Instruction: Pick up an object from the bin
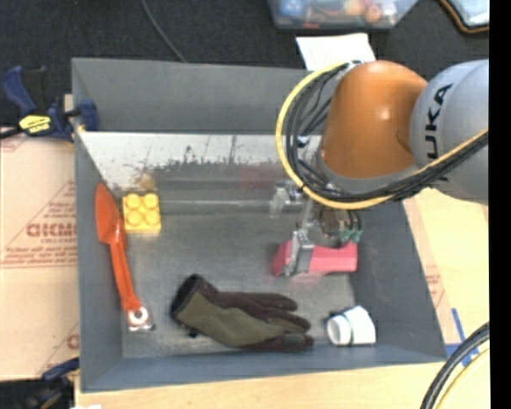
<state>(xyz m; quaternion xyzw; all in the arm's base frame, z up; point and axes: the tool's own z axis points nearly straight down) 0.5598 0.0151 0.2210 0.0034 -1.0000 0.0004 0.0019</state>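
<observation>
Just under pincer (304, 251): pink rectangular block (334, 261).

Jaws low over left end of pink block (332, 261), right of centre in grey bin (196, 92). Olive glove (238, 313) lies along front wall, white cap (352, 326) just right of it. Orange scoop (115, 245) and yellow brick (141, 212) at left.

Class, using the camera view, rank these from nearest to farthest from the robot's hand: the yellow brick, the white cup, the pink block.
1. Pink block, right at the hand, right of centre.
2. White cup, lower right corner of the bin.
3. Yellow brick, far left side.
</observation>
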